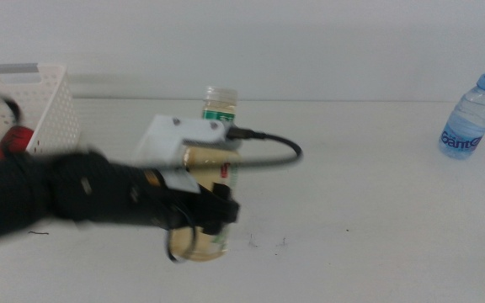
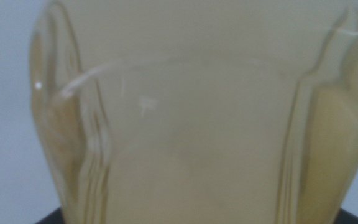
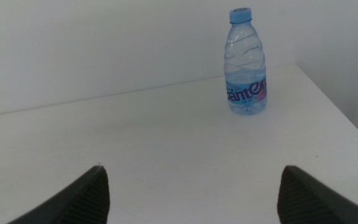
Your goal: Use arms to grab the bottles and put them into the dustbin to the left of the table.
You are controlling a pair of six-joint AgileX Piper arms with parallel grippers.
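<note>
1. The left gripper (image 1: pixel 217 210) is at the yellow-liquid bottle (image 1: pixel 217 177), which it carries upright above the table (image 1: pixel 377 202), near the front and left of centre. In the left wrist view the bottle's ribbed body (image 2: pixel 191 124) fills the picture, so it sits right at the jaws; they have clamped it.
2. The bottle's long axis is vertical and the arm comes in at a slant from the left, so the jaws meet its lower body crosswise. That suits a side grip.
3. The white perforated dustbin (image 1: pixel 45 109) stands at the far left, behind the arm, with something red (image 1: pixel 15 139) inside it. The carry would run left and back, on this arm's side.
4. The right gripper (image 3: pixel 191 193) waits with jaws spread wide and empty, facing the blue-capped water bottle (image 3: pixel 246 62), which stands upright at the far right corner (image 1: pixel 471 118). That arm is the nearer one to it.
</note>
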